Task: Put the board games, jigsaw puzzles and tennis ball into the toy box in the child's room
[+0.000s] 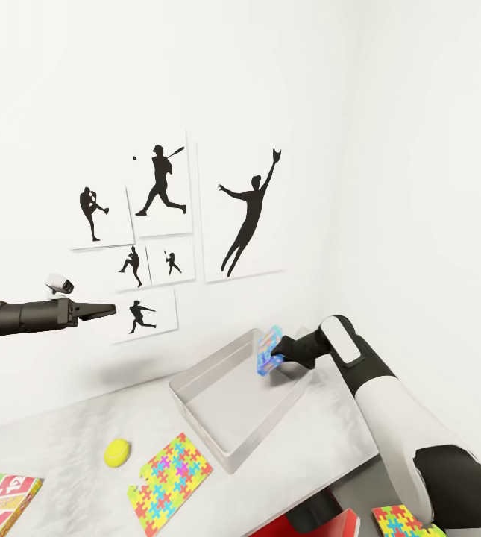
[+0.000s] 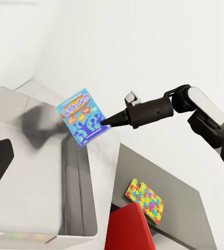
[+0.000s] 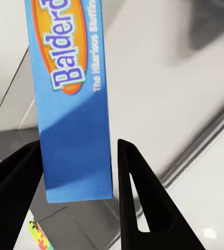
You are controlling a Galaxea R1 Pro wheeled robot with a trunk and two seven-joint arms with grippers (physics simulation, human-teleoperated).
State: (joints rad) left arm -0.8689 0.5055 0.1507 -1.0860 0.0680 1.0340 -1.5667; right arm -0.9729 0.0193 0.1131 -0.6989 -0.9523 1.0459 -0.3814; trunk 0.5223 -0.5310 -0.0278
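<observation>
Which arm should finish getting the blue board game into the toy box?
Right. The right gripper already pinches the blue board game above the toy box; the left gripper hangs well away.

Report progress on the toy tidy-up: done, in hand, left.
Done: nothing visible lies in the toy box yet. In hand: the right gripper holds a blue board game over the box. Left: the tennis ball, a jigsaw puzzle and another board game on the white table, plus a second puzzle on the lower grey desk. The left gripper is free.

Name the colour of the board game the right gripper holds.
Bright blue board game with an orange oval title; right wrist view.
</observation>
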